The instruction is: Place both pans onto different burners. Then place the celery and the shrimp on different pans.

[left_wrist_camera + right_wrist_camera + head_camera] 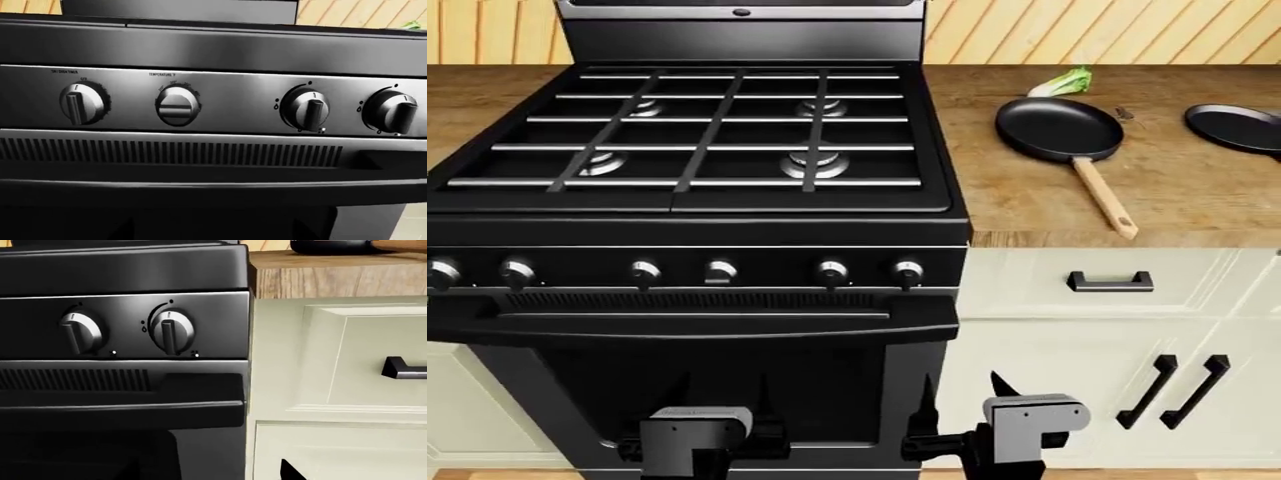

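Both pans sit on the wooden counter [1174, 190] to the right of the black stove [694, 215], none of them on a burner. The pan with the light wooden handle [1060, 129] lies toward the far side of the counter, its handle pointing near and slightly right; the second pan [1236, 128] is further right, cut off by the picture's edge. The celery [1061, 83] lies just beyond the first pan's far rim, close to the wall, and the shrimp [1124, 113] is a tiny dark speck between the two pans. The four burners [815, 161] show as silver rings beneath the black grates, all bare. The left gripper [723, 400] hangs low in front of the oven door [694, 395] and the right gripper low in front of the cream cabinet, well below the counter, each with its dark fingers pointing up, spread apart and holding nothing. The wrist views face the stove's silver control knobs [177, 106], and the right one also catches the cream cabinet drawer [347, 355] with its black pull.
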`<state>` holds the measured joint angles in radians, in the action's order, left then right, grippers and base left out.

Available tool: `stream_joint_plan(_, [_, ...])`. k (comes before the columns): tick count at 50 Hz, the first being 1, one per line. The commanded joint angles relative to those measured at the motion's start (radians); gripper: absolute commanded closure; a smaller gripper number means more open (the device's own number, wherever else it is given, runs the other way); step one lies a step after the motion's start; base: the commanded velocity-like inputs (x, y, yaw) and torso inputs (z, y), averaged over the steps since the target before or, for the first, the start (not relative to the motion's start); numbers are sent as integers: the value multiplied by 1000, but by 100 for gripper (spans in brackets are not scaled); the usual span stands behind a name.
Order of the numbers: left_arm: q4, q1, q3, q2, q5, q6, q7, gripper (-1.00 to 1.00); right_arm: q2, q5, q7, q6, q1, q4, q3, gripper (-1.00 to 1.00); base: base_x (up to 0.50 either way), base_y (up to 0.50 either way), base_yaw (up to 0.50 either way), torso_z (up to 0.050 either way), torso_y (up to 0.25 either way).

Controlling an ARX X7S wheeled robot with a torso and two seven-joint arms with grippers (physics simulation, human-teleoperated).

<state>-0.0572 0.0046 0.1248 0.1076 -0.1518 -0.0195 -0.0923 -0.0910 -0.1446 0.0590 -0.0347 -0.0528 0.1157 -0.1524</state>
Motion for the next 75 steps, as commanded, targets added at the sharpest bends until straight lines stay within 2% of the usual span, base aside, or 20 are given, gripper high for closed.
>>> stream_joint_plan(1, [-9,0,13,5,-11,-9,-12,-100,-9,-24,8,-3,-7,17,-9,-100,0,-500,0,0,0])
stream_joint_plan(17, [-6,3,28,17,-23,-19,-26,-100,-20,-55,15,-9,-12,23,-21,-100,0,-500,0,0,0])
stream_joint_plan(63, [-10,-3,59,46,-43,-15,-70,-100,-43,-108,38,-17,-31,44,-55,-100,0,-500,0,50,0])
stream_joint_plan(70, [59,2,45,70,-44,32,-100,-100,-55,-89,53,-7,-24,8,-67,-100,0,-292,0,36,0])
stream_joint_plan(72, [109,0,41,92,-42,78,-110,-100,-68,-96,64,-62,-27,-32,-66,-100,0,0,0,0,0])
stream_joint_plan(75, [278,3,18,150,-119,263,-103,-100,-118,-87,90,-192,-31,-159,-70,-100,0,0,0,0,0])
